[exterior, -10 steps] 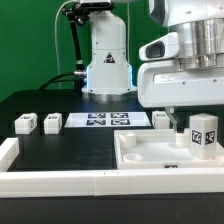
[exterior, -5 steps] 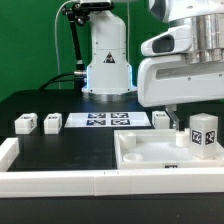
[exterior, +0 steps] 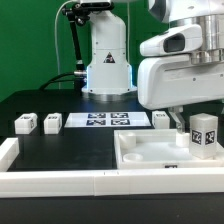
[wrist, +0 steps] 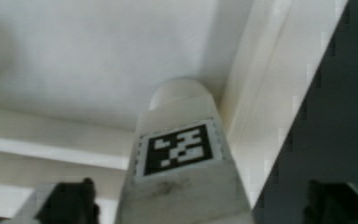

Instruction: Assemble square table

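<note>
Tool (wrist: 197,203) straddles a square, tagged white leg block (wrist: 186,125) — jaws apart.

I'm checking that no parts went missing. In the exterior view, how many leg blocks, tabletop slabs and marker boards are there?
Leg blocks: 4
Square tabletop slab: 1
Marker board: 1
Total: 6

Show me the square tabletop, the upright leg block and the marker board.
square tabletop (exterior: 150,153): exterior view, bare inner floor.
upright leg block (exterior: 203,135): exterior view, its tagged front face.
marker board (exterior: 105,121): exterior view, middle of its printed face.
</note>
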You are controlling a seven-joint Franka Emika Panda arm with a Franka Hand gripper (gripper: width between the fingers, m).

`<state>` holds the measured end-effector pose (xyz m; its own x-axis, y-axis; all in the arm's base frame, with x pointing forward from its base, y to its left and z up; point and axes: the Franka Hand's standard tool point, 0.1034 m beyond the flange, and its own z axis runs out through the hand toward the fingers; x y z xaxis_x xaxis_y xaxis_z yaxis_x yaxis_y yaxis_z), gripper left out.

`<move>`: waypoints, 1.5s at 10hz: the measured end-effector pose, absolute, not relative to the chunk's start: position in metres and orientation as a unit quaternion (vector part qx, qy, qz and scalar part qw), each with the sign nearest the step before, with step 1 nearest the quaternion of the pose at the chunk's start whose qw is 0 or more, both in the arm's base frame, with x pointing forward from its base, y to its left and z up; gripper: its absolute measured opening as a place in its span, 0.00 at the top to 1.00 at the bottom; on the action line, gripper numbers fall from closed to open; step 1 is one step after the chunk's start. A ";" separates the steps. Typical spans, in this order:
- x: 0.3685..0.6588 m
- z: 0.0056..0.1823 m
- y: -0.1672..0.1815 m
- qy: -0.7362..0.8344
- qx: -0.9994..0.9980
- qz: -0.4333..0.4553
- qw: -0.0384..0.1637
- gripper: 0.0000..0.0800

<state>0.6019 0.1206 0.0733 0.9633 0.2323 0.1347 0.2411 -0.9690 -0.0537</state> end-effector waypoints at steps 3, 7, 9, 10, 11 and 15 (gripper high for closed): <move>0.602 0.073 0.119 -0.118 -0.990 -0.064 0.034 0.62; 0.602 0.073 0.118 -0.065 -0.995 -0.062 0.038 0.64; 0.602 0.073 0.118 0.012 -0.997 -0.059 0.043 0.64; 0.602 0.073 0.118 0.061 -0.995 -0.059 0.046 0.64; 0.602 0.072 0.118 0.117 -0.990 -0.058 0.048 0.64; 0.600 0.072 0.119 0.324 -0.943 -0.051 0.054 0.64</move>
